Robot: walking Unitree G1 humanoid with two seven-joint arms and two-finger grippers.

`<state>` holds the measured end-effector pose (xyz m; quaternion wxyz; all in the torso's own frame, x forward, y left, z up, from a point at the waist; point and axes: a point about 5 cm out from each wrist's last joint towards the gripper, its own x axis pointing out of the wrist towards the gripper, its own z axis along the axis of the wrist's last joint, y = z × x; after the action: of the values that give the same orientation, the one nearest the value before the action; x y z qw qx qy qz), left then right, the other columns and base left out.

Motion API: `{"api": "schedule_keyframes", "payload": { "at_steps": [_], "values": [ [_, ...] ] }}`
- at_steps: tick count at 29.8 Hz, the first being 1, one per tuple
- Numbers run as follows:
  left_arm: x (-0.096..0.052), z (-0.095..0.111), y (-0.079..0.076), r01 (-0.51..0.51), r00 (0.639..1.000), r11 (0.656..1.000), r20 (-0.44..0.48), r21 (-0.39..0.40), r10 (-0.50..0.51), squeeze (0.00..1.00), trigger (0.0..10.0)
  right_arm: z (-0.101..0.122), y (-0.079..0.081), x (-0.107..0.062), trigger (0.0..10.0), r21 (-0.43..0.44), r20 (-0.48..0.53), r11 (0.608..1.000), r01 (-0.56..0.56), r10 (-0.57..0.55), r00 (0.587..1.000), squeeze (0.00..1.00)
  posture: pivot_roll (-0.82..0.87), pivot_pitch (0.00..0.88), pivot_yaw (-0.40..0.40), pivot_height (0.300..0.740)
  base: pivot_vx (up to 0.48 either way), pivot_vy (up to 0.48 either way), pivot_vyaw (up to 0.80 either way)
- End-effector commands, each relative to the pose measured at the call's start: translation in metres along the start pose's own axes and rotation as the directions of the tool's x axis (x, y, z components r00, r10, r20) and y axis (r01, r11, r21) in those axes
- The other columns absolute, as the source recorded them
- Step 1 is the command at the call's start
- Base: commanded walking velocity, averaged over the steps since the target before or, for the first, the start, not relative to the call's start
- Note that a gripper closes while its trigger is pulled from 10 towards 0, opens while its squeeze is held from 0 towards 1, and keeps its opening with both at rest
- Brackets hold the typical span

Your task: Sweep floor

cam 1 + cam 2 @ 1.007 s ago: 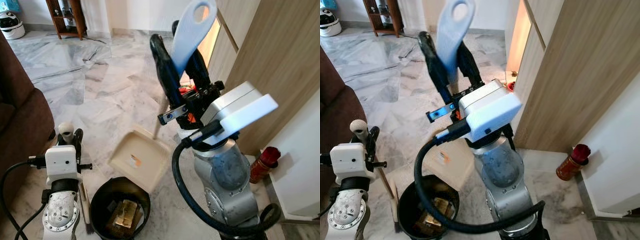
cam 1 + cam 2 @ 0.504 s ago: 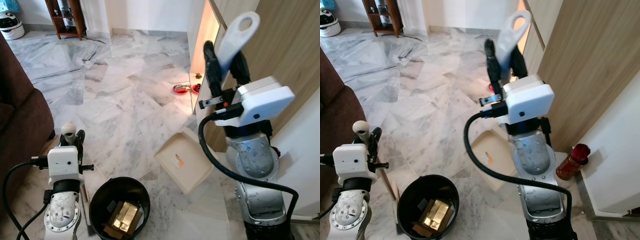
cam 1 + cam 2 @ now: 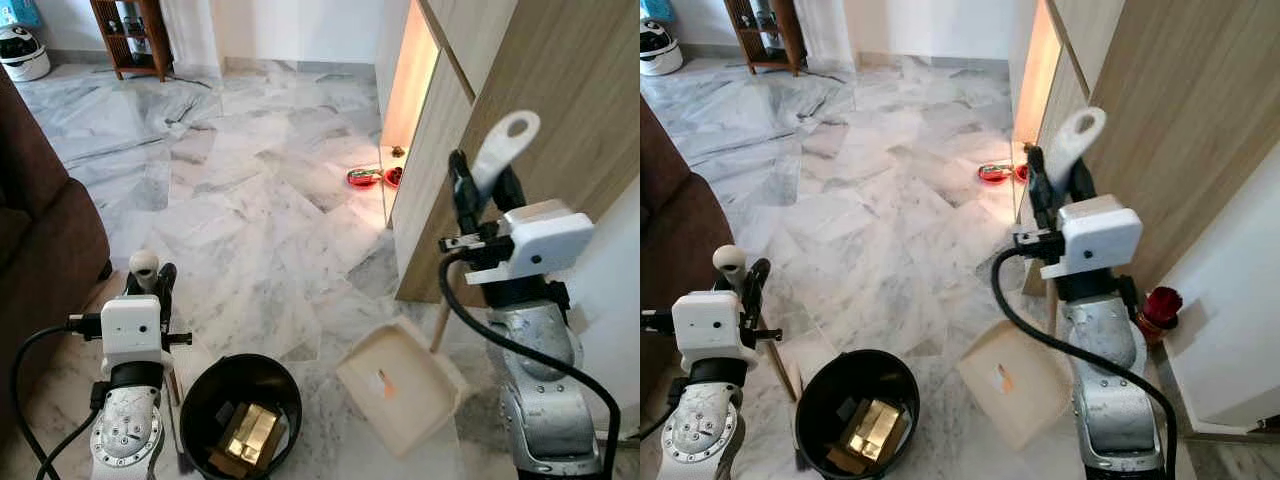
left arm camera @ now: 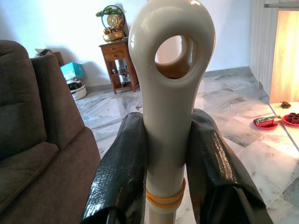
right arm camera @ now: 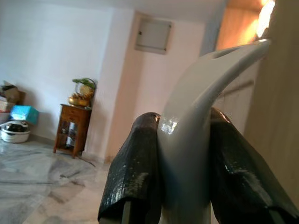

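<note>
a home living room: brown sofa (image 3: 40,240), marble floor (image 3: 250,200), wooden side table (image 3: 130,35).

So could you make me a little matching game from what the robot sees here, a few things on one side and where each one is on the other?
Things:
1. dustpan
2. black bin
3. red dishes
4. brown sofa

Places:
A. on the floor by the lit cabinet opening
B. at the robot's far left
C. at the end of the handle in the right pincer
D. on the floor just beside the left pincer

Pairs: 1-C, 2-D, 3-A, 4-B
</note>
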<state>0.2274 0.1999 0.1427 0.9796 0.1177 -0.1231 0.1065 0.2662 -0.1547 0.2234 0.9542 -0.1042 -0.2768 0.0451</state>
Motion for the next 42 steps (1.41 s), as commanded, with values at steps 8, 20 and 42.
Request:
{"api": "schedule_keyframes", "payload": {
  "at_steps": [8,20,42],
  "values": [
    [-0.005,-0.004,0.000,0.010,1.000,1.000,-0.007,-0.020,-0.010,0.00,10.0,-0.019,-0.014,-0.012,10.0,0.168,-0.084,0.976,0.139,-0.127,0.988,0.00,0.03,0.046,0.002,0.740,0.000,0.000,0.00],
    [-0.005,-0.007,-0.002,0.021,1.000,0.999,-0.020,-0.038,-0.021,0.00,10.0,-0.015,-0.037,-0.020,10.0,0.166,-0.090,0.973,0.157,-0.144,0.985,0.00,0.02,0.072,0.000,0.740,0.000,0.000,0.00],
    [-0.011,-0.027,0.006,-0.031,0.994,0.996,-0.111,-0.085,0.022,0.00,10.0,-0.065,-0.051,-0.044,10.0,0.163,-0.267,0.952,0.260,-0.211,0.940,0.00,0.02,0.081,-0.004,0.740,0.000,0.000,0.00]
  ]
}}
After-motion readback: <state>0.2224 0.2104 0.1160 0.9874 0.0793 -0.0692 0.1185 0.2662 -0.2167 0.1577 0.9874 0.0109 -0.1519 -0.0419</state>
